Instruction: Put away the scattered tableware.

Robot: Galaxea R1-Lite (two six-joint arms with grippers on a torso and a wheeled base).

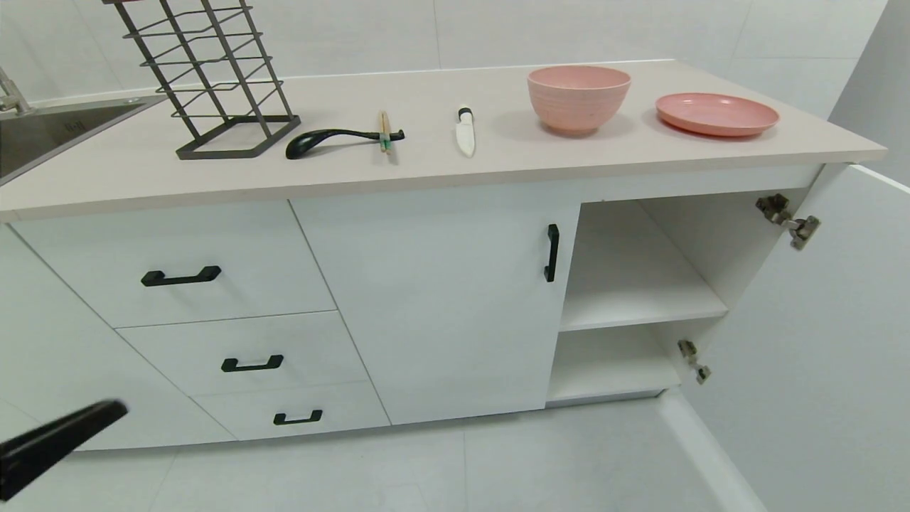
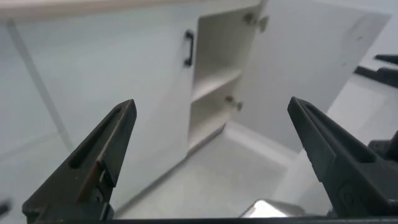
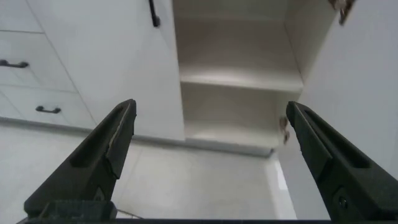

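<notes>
Down low, the left gripper [image 2: 210,107] and the right gripper [image 3: 209,106] both hang released, jaws wide, nothing held, facing the open cabinet [image 1: 633,299]. Up on the table [image 1: 142,178], the front row: a black ladle [image 1: 313,140] with thin chopsticks [image 1: 384,131] lying across its handle, likely to roll, so they want a pinch at mid-length. Beside them is a white knife [image 1: 465,133], possibly brittle; the handle is the safe hold. Farther back are the pink bowl [image 1: 578,97] and the pink plate [image 1: 716,114], which look light, stiff and smooth. Rim grips suit both.
</notes>
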